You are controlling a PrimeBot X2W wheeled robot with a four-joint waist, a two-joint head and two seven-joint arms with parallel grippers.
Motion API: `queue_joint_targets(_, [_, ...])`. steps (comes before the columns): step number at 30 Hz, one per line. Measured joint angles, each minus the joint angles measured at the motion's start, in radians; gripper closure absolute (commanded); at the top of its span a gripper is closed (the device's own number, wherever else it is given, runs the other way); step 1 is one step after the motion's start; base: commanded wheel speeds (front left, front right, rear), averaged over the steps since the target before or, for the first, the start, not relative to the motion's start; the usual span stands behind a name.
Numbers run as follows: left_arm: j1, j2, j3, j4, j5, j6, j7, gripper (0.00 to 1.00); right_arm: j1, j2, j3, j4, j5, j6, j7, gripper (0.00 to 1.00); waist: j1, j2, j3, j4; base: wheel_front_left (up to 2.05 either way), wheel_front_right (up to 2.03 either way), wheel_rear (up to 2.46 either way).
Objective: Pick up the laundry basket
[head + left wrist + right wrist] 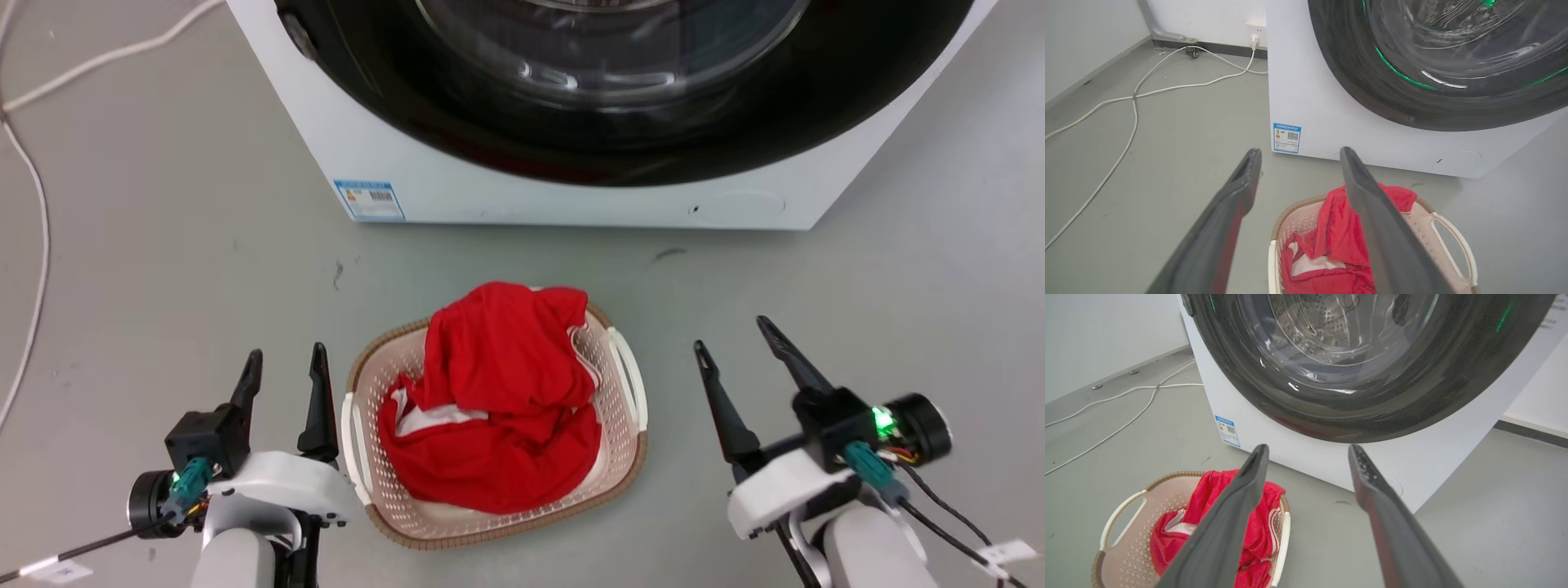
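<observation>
Grey floor point(163, 245) bore everything. Washer point(457, 175): white, stood behind. Laundry basket point(457, 523): sat on floor before the washer, untouched. Red garment point(498, 392): heaped high; an uneven lift could have spilled it. Left gripper point(286, 353), right gripper point(731, 333): fingers spread, empty, flanking the basket; a missed handle point(633, 380) risked tipping it.

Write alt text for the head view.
A laundry basket holding red clothing sits on the grey floor before a white washer, flanked by the open left end effector and open right end effector.
</observation>
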Motion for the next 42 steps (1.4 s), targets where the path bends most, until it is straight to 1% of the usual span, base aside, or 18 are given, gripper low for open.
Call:
queue_joint_targets(6, [-0.054,0.000,0.021,0.103,0.007,-0.009,0.000,0.00,-0.088,0.000,0.049,0.136,-0.035,0.000,0.000,0.00,0.0000,0.0000,0.079,0.009,0.00,0.00,0.00])
queue_joint_targets(17, [-0.157,0.000,0.056,0.256,-0.001,-0.027,0.000,0.00,-0.256,0.000,0.104,0.342,-0.077,0.000,0.000,0.00,0.0001,0.0000,0.204,0.038,0.00,0.00,0.00])
queue_joint_targets(23, [-0.220,0.000,0.046,0.333,-0.015,-0.036,0.000,0.00,-0.341,0.000,0.105,0.461,-0.104,0.000,0.000,0.00,0.0000,0.0000,0.270,0.053,0.00,0.00,0.00])
queue_joint_targets(30, [-0.290,0.000,0.042,0.415,-0.012,-0.040,0.000,0.00,-0.429,-0.001,0.073,0.569,-0.149,0.000,0.000,0.00,0.0000,0.0000,0.340,0.064,0.00,0.00,0.00])
queue_joint_targets(36, [-0.331,0.004,0.040,0.467,-0.011,-0.041,0.000,0.00,-0.483,0.000,0.055,0.633,-0.171,0.000,0.000,0.00,0.0000,0.0000,0.389,0.064,0.00,0.00,0.00])
queue_joint_targets(42, [-0.363,0.007,0.023,0.500,-0.021,-0.041,0.000,0.00,-0.517,-0.001,0.058,0.675,-0.186,0.000,0.000,0.00,0.0000,0.0000,0.423,0.064,0.00,0.00,0.00])
